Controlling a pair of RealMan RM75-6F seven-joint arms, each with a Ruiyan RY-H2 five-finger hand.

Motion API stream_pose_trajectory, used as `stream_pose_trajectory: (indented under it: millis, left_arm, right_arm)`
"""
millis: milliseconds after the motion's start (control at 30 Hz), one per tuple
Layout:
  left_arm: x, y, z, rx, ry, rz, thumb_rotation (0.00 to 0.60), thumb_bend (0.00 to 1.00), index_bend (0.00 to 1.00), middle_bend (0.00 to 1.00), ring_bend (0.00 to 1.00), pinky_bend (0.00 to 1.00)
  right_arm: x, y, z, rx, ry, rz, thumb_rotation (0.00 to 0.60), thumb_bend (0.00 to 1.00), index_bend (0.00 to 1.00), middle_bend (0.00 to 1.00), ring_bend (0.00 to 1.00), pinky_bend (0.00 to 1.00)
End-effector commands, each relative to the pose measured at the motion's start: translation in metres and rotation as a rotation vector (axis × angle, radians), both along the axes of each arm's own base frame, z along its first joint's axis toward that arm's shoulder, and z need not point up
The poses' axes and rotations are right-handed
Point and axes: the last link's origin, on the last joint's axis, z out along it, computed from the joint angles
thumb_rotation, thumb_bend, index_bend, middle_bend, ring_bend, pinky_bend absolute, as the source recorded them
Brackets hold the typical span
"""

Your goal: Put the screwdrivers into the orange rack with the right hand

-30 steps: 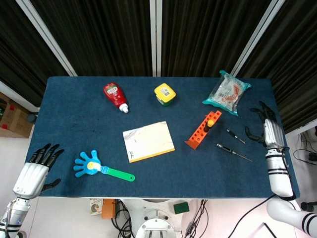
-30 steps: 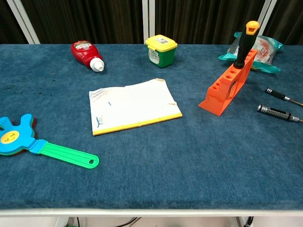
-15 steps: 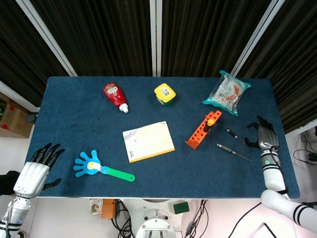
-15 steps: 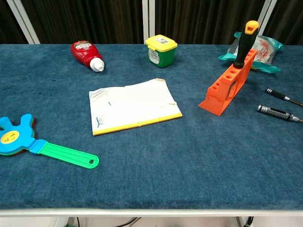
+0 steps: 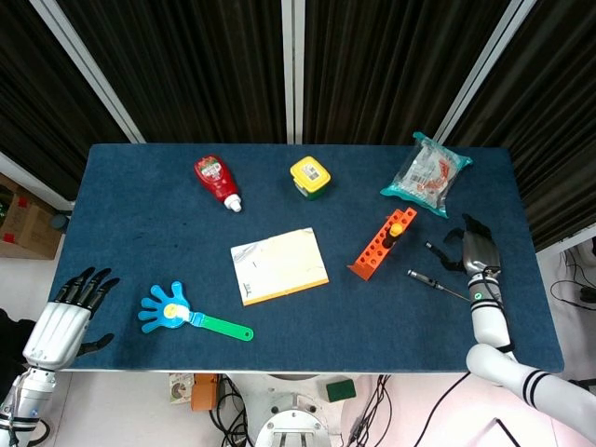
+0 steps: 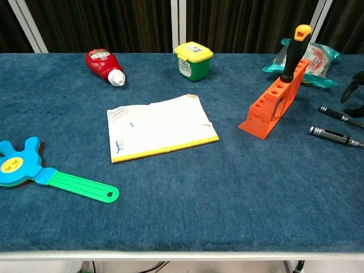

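Note:
The orange rack stands right of centre with one black, orange-capped screwdriver upright in its far end. Two slim black screwdrivers lie on the cloth to its right: the nearer one and the farther, shorter one. My right hand hovers just right of them with fingers apart, holding nothing; only its fingertips show at the chest view's right edge. My left hand is off the table's front left corner, fingers spread and empty.
A yellow-edged notepad lies mid-table, a blue and green hand clapper at front left. A red ketchup bottle, a yellow-lidded green jar and a snack bag line the far side.
My right hand has come down beside the two loose screwdrivers and now enters the chest view. The screwdrivers and rack have not moved.

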Motion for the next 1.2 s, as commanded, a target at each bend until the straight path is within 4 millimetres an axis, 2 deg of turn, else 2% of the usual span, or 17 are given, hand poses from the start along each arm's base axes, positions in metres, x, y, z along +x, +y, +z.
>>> stream_pose_trajectory:
  millis: [33,167,500,1200]
  left_arm:
    - [0.000,0.000,0.000,-0.001,0.000,0.000,0.600,0.06,0.16,0.08,0.03,0.18]
    - [0.000,0.000,0.000,-0.002,0.000,0.000,0.600,0.06,0.16,0.08,0.03,0.18]
    - [0.000,-0.001,0.001,0.000,-0.003,-0.006,0.600,0.06,0.16,0.08,0.03,0.18]
    - [0.000,-0.001,-0.001,-0.005,0.002,-0.003,0.600,0.06,0.16,0.08,0.03,0.18]
  right_arm:
    - [0.002,-0.003,-0.005,0.010,0.006,-0.007,0.600,0.33,0.44,0.00,0.00,0.00]
    - [0.006,-0.007,-0.010,0.022,0.021,-0.009,0.600,0.37,0.42,0.00,0.00,0.00]
    - [0.008,-0.007,-0.022,0.040,0.038,-0.014,0.600,0.36,0.43,0.00,0.00,0.00]
    - [0.010,-0.007,-0.025,0.039,0.075,0.010,0.600,0.39,0.50,0.00,0.00,0.00]
